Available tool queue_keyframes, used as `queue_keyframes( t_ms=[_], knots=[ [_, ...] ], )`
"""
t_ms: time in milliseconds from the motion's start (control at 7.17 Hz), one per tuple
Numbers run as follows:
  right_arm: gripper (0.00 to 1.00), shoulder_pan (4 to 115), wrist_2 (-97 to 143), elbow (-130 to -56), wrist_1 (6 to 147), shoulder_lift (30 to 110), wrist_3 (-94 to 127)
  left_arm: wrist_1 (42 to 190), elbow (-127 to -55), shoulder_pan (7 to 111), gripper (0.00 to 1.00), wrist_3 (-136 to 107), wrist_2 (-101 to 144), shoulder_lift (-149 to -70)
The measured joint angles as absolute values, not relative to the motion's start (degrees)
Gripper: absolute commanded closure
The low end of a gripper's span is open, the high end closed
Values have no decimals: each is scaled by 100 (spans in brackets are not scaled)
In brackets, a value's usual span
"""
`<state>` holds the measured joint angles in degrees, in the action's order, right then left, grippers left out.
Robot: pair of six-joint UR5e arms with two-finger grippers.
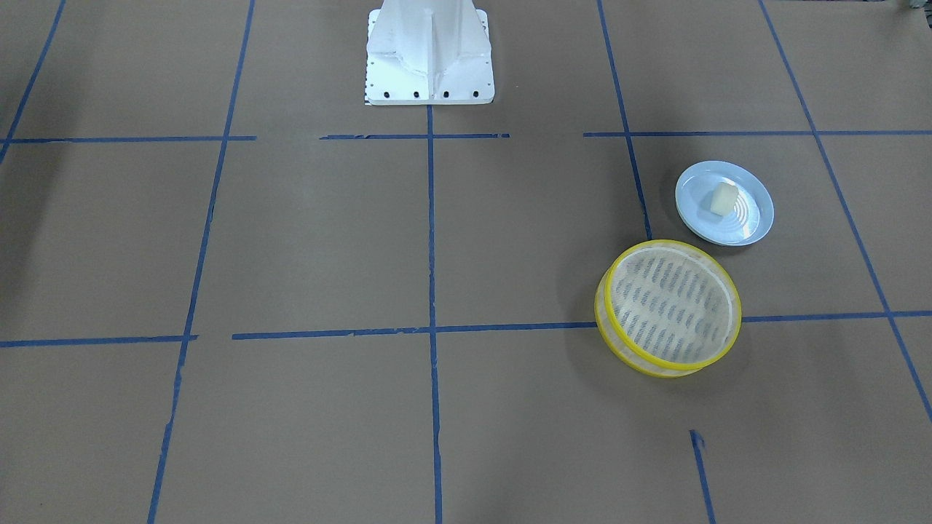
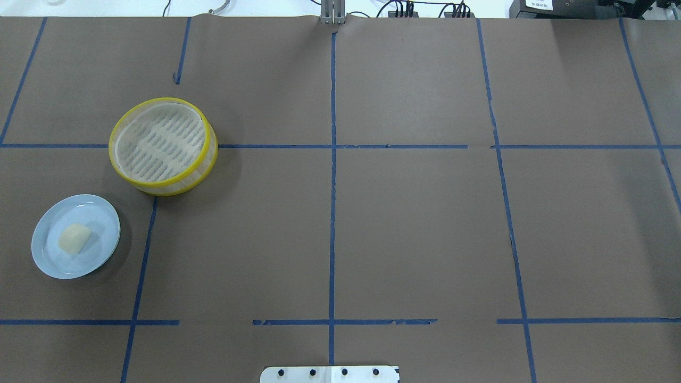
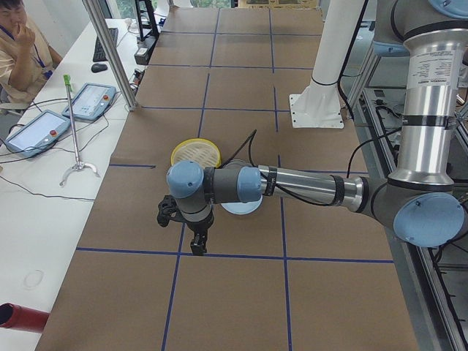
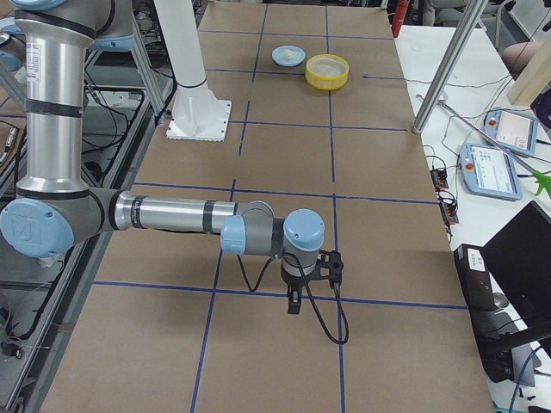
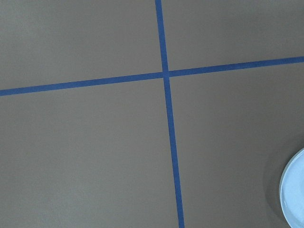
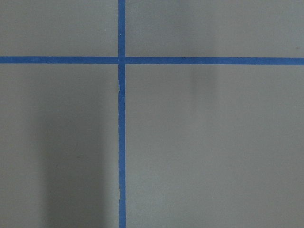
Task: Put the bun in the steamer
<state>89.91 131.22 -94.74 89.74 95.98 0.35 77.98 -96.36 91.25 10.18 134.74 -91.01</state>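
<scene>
The bun (image 2: 74, 238) lay on a pale blue plate (image 2: 101, 215), not yet in the steamer (image 2: 159, 143). The move ahead turned on how it lay from the left gripper (image 3: 197, 245). That gripper hung over bare brown table (image 2: 415, 229) just beyond the plate's outer side. The bun therefore lay a short way inward from it, towards the robot's right. In the left wrist view only the plate's rim (image 5: 295, 194) cut into the lower right corner, and the bun itself was out of frame.

The steamer stood just beside the plate, on the side away from the robot's base, so it was a little further from the gripper than the bun was.

The right gripper (image 4: 293, 303) hung at the opposite end of the table, well apart from both, so the left arm was clearly the nearer one. Both grippers appeared only in the side views, so I cannot tell whether their jaws were parted or closed. Neither was seen carrying anything.

The bun was a small cream-white block with rounded corners and looked soft. It lay flat, slightly off the plate's centre. From overhead its long axis ran diagonally, the end nearer the steamer lying further from the robot.
</scene>
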Motion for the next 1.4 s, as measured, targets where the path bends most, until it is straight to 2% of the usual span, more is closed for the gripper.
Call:
queue_keyframes(
  t_ms=[698,1395],
  knots=[
    [0,8991,13122,-9474,8974,9598,35,7810,-9473,9200,0,1147,13499,-9170],
    [0,8991,13122,-9475,8974,9598,35,9277,-9539,8413,2,377,13510,-9183]
  ],
)
